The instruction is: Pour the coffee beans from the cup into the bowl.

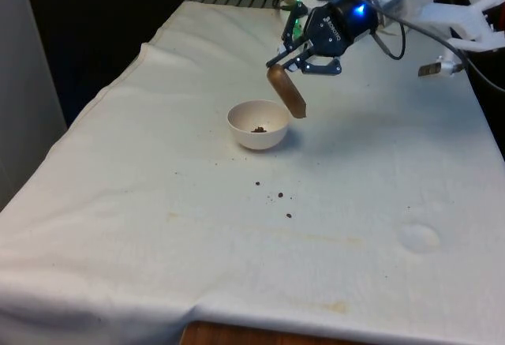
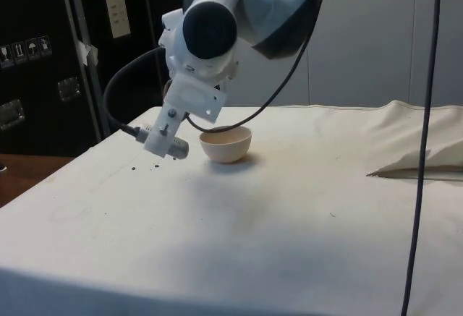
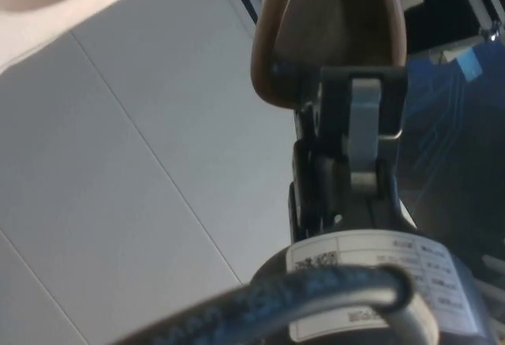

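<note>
Pincer [image 1: 304,59] closed on brown plastic cup [image 1: 286,92], tilted mouth-down above rim of white round bowl [image 1: 258,125]. A few beans inside; 3 beans [image 1: 278,197] scattered on white-clothed tabletop [image 1: 158,226]. Risk: more spilling past rim if misaligned.

Only the wording ROBOTIQ on the dark gripper body can be read with confidence. A white label [image 3: 371,270] on the gripper body carries small print too fine to make out, and stickers [image 2: 25,50] and a pale panel [image 2: 116,11] on the dark cabinets show unreadable symbols.
</note>
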Robot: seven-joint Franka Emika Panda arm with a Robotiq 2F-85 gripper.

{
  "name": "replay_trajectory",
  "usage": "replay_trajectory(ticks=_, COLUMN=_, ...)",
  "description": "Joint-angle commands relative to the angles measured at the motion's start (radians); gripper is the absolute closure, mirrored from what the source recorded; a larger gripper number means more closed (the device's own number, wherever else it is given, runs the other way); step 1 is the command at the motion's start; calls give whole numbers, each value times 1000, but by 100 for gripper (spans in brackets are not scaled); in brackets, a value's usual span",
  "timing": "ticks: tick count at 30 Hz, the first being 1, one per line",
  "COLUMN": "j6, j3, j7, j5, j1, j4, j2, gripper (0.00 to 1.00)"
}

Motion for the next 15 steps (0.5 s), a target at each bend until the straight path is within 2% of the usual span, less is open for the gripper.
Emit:
replay_trajectory(ticks=1, j6=28, j3=-1, j7=2, j5=1, j1=-7, j4=6, j2=3, gripper=100)
replay_trajectory(ticks=3, j6=51, j3=-8, j7=2, j5=2, j1=-7, j4=13, j2=6, gripper=100)
replay_trajectory(ticks=4, j6=33, j3=-10, j7=0, j5=0, j1=-1, j4=9, j2=3, gripper=100)
replay_trajectory(ticks=5, j6=60, j3=-11, j7=1, j5=2, j1=-7, j4=16, j2=8, gripper=100)
replay_trajectory(ticks=6, j6=42, j3=-13, j7=0, j5=0, j1=-1, j4=11, j2=4, gripper=100)
replay_trajectory(ticks=7, j6=68, j3=-14, j7=1, j5=2, j1=-7, j4=18, j2=9, gripper=100)
replay_trajectory(ticks=12, j6=132, j3=-34, j7=-15, j5=13, j1=-10, j4=41, j2=27, gripper=100)
replay_trajectory(ticks=14, j6=147, j3=-39, j7=-22, j5=17, j1=-9, j4=48, j2=33, gripper=100)
replay_trajectory(ticks=15, j6=132, j3=-42, j7=-4, j5=3, j1=-2, j4=45, j2=30, gripper=100)
